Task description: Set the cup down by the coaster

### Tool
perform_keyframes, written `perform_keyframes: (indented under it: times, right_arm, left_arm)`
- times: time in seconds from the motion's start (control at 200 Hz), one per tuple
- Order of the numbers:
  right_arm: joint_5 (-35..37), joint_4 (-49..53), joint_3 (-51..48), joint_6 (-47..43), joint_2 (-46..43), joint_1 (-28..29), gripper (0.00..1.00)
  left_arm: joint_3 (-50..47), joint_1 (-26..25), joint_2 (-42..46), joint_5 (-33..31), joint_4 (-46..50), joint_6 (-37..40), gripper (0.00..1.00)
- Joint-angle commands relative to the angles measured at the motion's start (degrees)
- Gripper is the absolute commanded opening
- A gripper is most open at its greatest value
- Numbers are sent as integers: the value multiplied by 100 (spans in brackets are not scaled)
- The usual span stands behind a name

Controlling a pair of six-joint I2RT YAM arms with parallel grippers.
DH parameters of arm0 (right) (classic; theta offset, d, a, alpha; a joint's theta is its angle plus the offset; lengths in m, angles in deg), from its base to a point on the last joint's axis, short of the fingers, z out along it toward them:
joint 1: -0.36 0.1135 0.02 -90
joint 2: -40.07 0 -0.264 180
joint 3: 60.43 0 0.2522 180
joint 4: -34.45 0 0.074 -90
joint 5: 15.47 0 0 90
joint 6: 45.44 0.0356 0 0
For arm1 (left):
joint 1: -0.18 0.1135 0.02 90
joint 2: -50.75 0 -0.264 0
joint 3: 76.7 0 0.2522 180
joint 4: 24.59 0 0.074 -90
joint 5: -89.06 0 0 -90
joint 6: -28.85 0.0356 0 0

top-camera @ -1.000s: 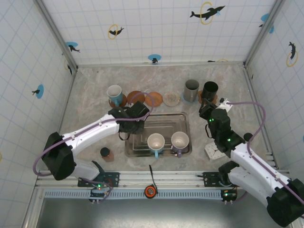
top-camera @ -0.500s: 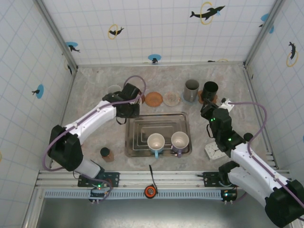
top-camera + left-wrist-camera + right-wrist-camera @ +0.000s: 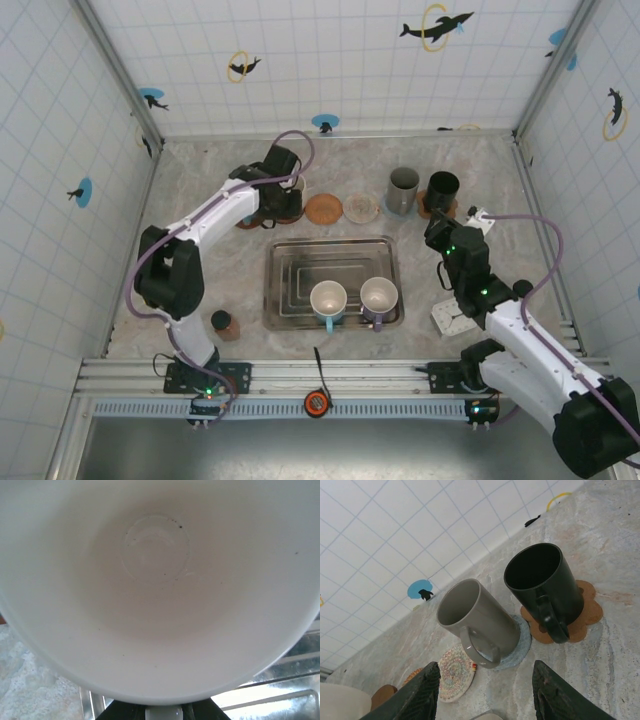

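We see the left claw (image 3: 284,208) reaching over the far left part of the tabletop (image 3: 200,260), just behind the metal tray (image 3: 290,300). Its fingers are pinched tight on the handle of the white cup (image 3: 160,580), whose pale inside looms large in the left wrist view, with a corner of the tray below it. From above the cup sits under the claw, between a brown coaster (image 3: 250,217) and an orange coaster (image 3: 323,209). We cannot tell whether it rests on the tabletop or hangs just above it.

The right claw (image 3: 486,672) stands partly open and grips nothing. Ahead of it we see a grey mug (image 3: 475,615) on a blue-grey coaster (image 3: 520,645), and just beside that a black mug (image 3: 542,582) on a brown flower-shaped coaster (image 3: 587,612). Two more cups stand in the tray.
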Motion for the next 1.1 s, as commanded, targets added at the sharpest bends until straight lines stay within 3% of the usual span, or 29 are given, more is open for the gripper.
perform_keyframes:
  times: [0.0, 0.436, 1.096]
  right_arm:
    - [-56, -227, -123, -34, 27, -80, 51]
    - [-268, -307, -110, -18, 259, -195, 51]
    - [-330, -343, -94, -2, 448, -239, 51]
  left_arm:
    - [354, 104, -46, 53, 74, 205, 0]
    - [884, 533, -630, 197, 600, 574, 0]
    - [938, 568, -901, 194, 681, 602, 0]
